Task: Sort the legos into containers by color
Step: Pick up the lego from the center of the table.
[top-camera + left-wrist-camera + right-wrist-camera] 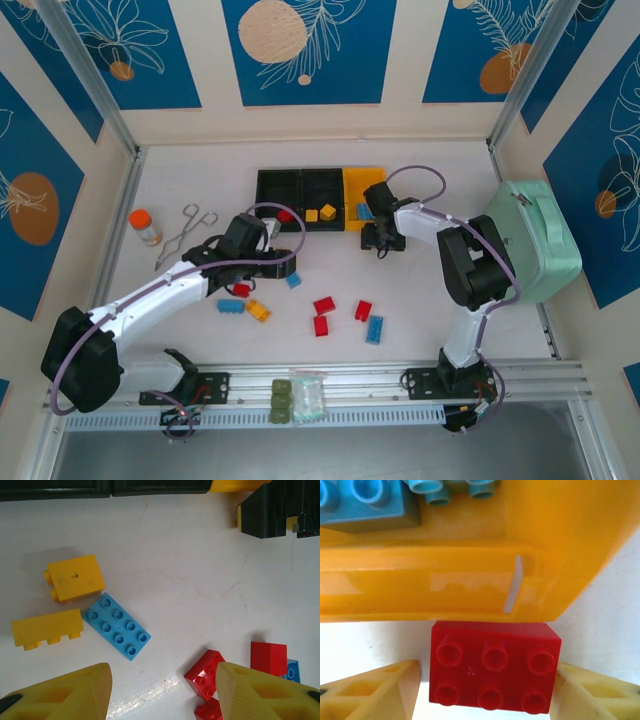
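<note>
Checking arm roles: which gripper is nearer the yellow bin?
Right. The right gripper is just before the yellow bin, straddling a red brick; the left gripper is farther left.

The yellow bin (470, 580) is glossy moulded plastic, with pale highlights along its rim. Just beside its wall, a red brick (492, 665) looks like smooth, shiny plastic too. The white tabletop (200, 555) under the bin is duller and finely cracked. Well left of the bin, the tongs (180, 235) look metallic.
</note>
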Motion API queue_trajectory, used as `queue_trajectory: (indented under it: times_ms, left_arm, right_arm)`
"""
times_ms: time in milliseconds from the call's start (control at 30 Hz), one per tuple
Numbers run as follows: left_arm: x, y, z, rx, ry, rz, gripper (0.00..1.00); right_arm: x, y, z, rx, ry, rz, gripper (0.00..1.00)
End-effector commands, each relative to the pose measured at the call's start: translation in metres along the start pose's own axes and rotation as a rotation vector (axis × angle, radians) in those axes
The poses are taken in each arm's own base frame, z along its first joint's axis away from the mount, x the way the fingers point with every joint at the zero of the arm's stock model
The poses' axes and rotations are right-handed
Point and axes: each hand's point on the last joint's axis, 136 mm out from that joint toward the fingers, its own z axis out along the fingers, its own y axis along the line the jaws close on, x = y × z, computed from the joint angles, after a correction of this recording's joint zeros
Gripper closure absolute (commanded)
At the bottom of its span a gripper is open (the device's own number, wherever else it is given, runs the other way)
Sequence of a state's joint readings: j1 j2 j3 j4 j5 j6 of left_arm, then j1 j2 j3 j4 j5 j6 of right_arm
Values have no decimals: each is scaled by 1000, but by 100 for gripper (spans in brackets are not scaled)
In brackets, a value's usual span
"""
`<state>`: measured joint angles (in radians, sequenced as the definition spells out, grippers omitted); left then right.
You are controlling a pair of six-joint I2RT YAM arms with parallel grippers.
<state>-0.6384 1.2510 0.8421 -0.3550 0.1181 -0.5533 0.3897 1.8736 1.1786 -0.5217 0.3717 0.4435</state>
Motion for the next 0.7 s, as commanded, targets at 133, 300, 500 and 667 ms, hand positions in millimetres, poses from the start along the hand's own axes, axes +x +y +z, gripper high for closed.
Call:
queue_trajectory:
  times_ms: [133,300,500,667]
  left_arm:
    - [-3,4,-3,-7,-24,-26,43]
    - [-2,5,-5,-7,-27,-28,43]
    - [-4,7,-6,-13,-38,-42,43]
    - [-2,17,-9,-31,-60,-103,43]
  right_arm:
    - [7,-1,-1,53,28,38,57]
    - [20,-5,-17,56,18,43,61]
    - [40,0,-56,6,-12,28,61]
    - [38,25,-94,-81,-60,-32,61]
